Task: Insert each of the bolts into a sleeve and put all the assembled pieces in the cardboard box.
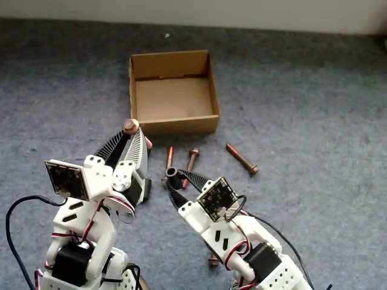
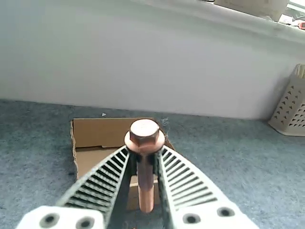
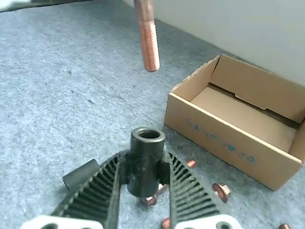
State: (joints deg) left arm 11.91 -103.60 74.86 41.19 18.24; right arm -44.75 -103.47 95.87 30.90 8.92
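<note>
My left gripper (image 1: 133, 132) is shut on a copper bolt (image 2: 144, 143), held upright with its hex head on top, just in front of the cardboard box (image 1: 174, 90). My right gripper (image 1: 174, 179) is shut on a black sleeve (image 3: 147, 160), which stands upright with its bore facing up. In the right wrist view the threaded end of the held bolt (image 3: 147, 40) hangs above and a little beyond the sleeve, apart from it. The box (image 3: 238, 124) is open and I see nothing inside it.
Three loose copper bolts (image 1: 170, 157) (image 1: 192, 158) (image 1: 242, 159) lie on the grey carpet between the box and my right gripper. A second black sleeve (image 3: 81, 174) lies on its side beside the right fingers. A pale perforated basket (image 2: 290, 107) stands by the wall.
</note>
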